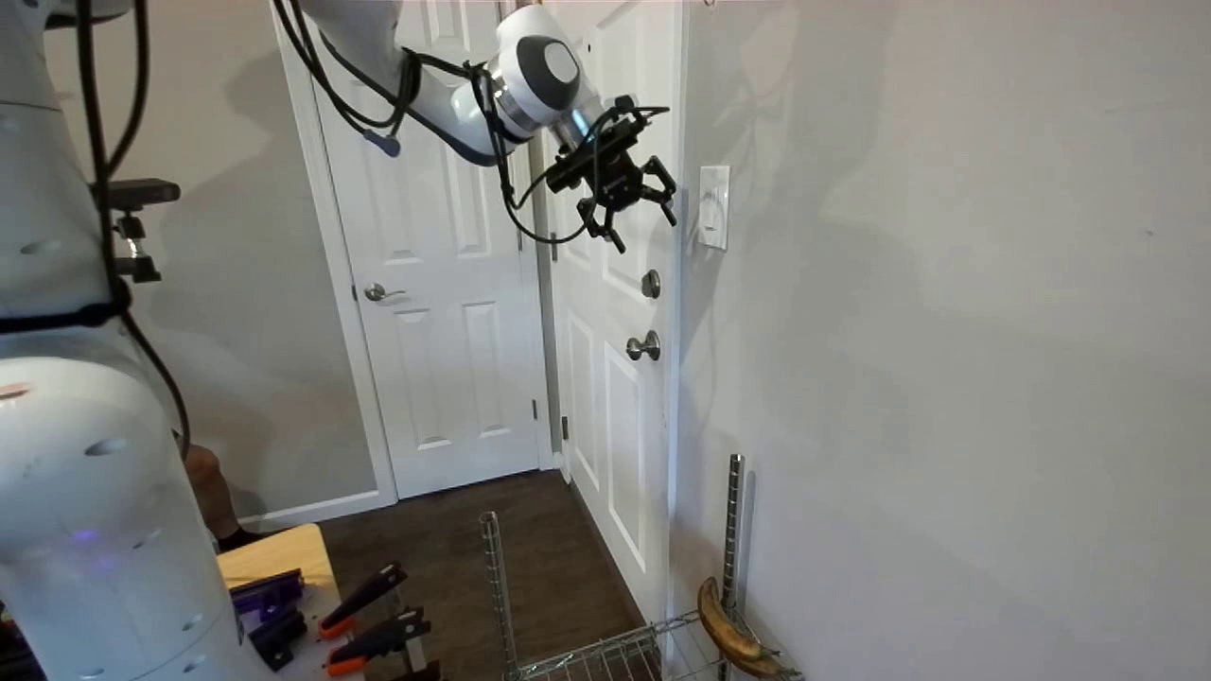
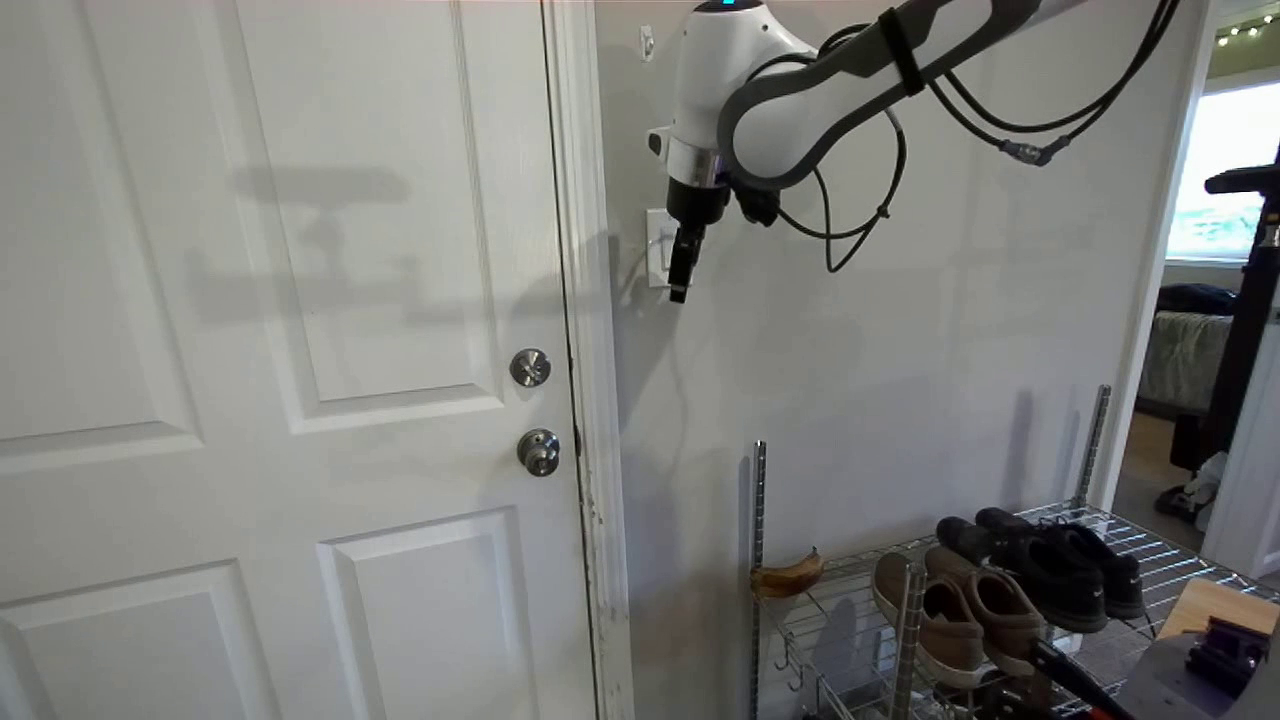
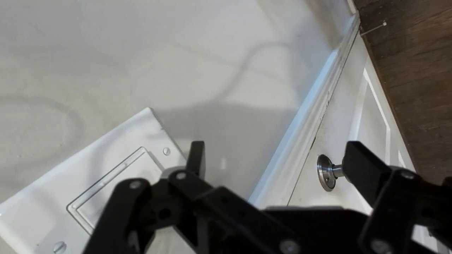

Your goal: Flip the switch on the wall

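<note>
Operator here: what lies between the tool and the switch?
In an exterior view, only door trim and a bare strip of wall show between the tool and the switch.

A pale grey wall (image 2: 950, 330) is crossed by soft shadows (image 2: 645, 365), and a wire shelving rack (image 2: 1165, 548) is placed along it. Beside the wall, a white panelled door (image 2: 400, 250) is fitted with a round metal knob (image 2: 538, 453); a lever-handled door (image 1: 430, 359) is set at an angle to it. Dark wood-grained flooring (image 3: 420, 77) is seen below. Through a doorway (image 2: 1155, 250), a bright window (image 2: 1215, 175) is revealed.
</note>
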